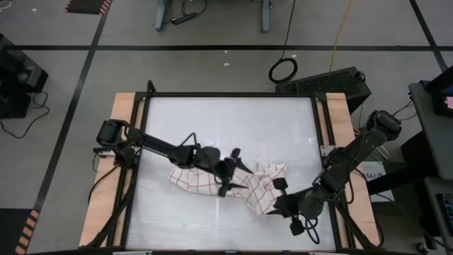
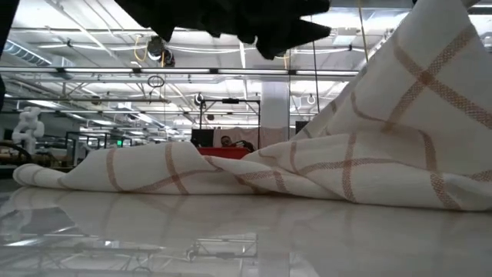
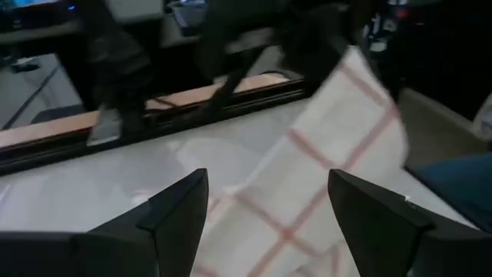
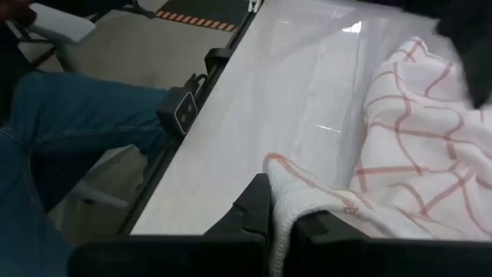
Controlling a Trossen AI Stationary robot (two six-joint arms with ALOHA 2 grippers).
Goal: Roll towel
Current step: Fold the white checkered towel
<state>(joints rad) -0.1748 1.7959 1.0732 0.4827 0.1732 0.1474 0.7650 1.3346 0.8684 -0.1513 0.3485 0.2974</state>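
cloth comes first, nearest us: the towel (image 1: 233, 183) lies crumpled across the near middle of the tabletop (image 1: 283, 120), bunched into folds rather than spread flat, with one corner lifted off the surface on our right side. our right tool (image 4: 280, 223) is clamped shut on that corner; in the right wrist view the hem runs straight down between the two dark fingers. our left tool (image 1: 228, 172) hovers over the towel's middle with its fingers spread wide and nothing between them; in the left wrist view checked cloth shows beyond the gap.

we judge the roll has not begun, because no edge is turned over yet. to do this step well, we think the held corner should be drawn outward until the wrinkles give, while the left tool comes down on a free edge and takes only one layer. a thin towel like this will probably slide easily on the glossy top and bunch if we pull unevenly, so both sides should move together.

farther off, the wooden border (image 1: 120, 113) frames the top. beyond the edge, a person's leg in blue jeans (image 4: 69, 115) shows in the right wrist view, close to the frame but off the work surface. nothing else sits near the towel; its own folds are the main obstacle.
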